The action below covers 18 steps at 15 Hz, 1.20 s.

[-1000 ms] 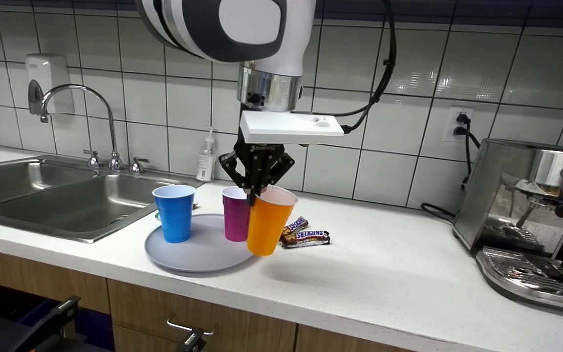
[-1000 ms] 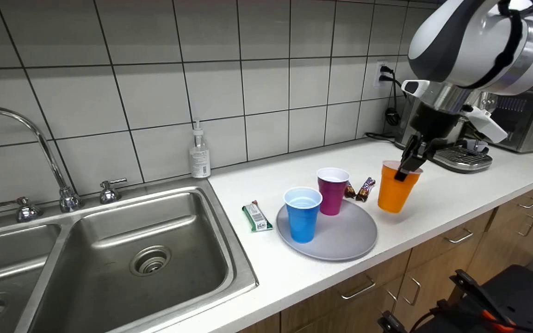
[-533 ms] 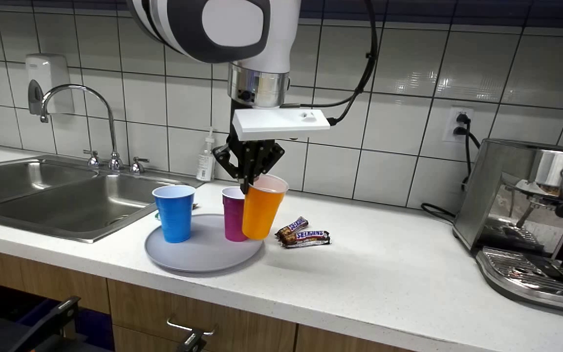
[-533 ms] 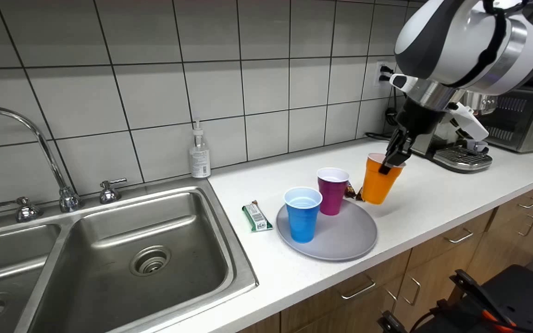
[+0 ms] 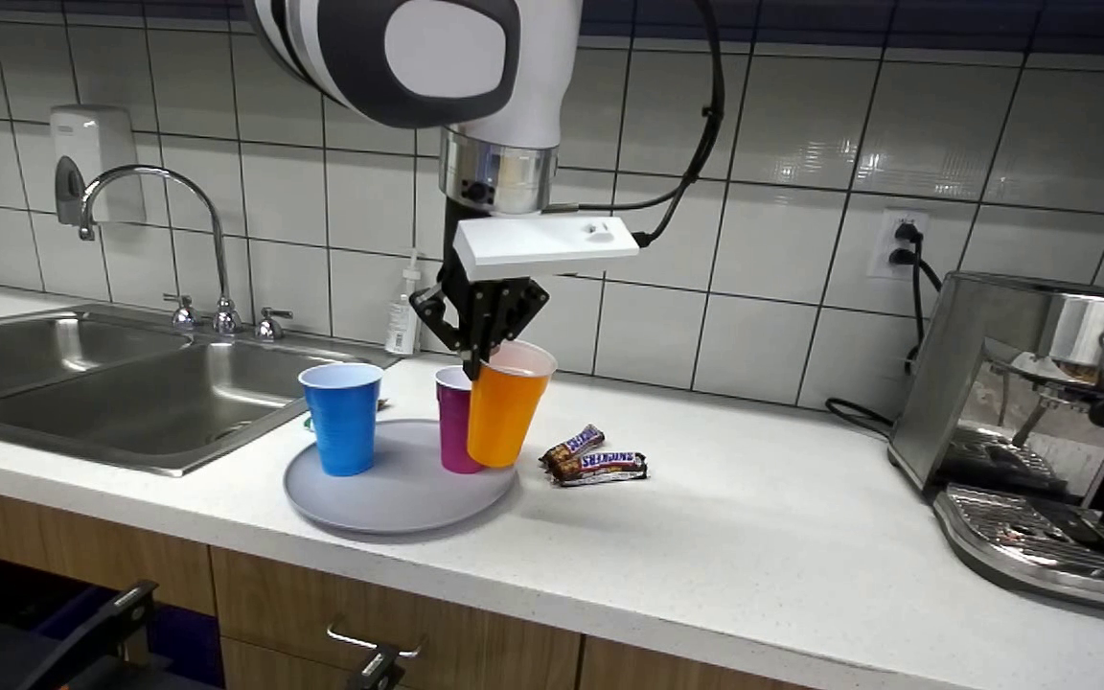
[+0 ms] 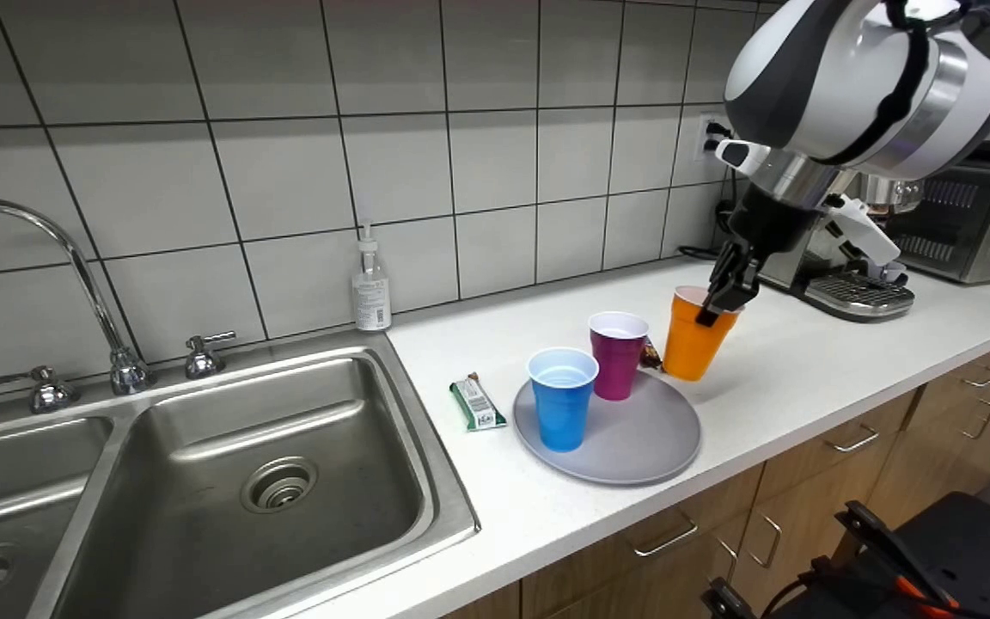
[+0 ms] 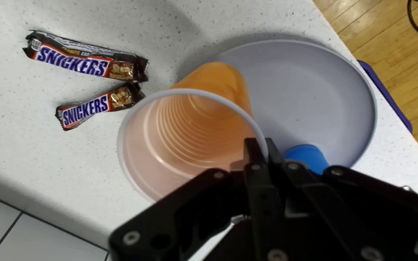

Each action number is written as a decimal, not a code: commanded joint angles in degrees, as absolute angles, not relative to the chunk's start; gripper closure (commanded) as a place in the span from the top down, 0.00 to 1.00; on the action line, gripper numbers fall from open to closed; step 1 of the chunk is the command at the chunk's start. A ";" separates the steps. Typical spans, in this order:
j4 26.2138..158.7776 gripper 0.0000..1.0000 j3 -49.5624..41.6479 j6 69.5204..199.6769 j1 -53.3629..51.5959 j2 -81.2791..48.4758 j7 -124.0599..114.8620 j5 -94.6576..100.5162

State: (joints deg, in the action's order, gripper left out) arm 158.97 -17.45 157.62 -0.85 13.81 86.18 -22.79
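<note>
Pinching one side of the rim of a translucent orange plastic cup (image 5: 510,410), the black two-fingered gripper (image 7: 262,148) has its jaws nearly together, only the cup's wall between them. Carrying seems the step in hand: the cup is tilted, beside or over the rim of a round, flat grey plate (image 6: 632,447), and whether its base touches anything I cannot tell. A magenta plastic cup (image 6: 617,365) and a blue plastic cup (image 5: 341,426) stand upright on that plate, the magenta one nearer. Any move from here would likely call for a firm pinch and a base kept off the magenta cup. Two brown-wrapped Snickers bars (image 7: 85,59) lie near, toward the back edge of the white speckled counter (image 5: 753,546); its front edge passes close by the plate, and the wider stretch lies toward the silver coffee machine (image 5: 974,335).
</note>
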 commanded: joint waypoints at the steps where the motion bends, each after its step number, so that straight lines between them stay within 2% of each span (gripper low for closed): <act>1: 158.97 0.01 -17.26 158.71 -1.09 13.17 90.25 -24.13; 18: 159.00 0.01 -14.18 159.08 -1.71 10.77 90.32 -23.89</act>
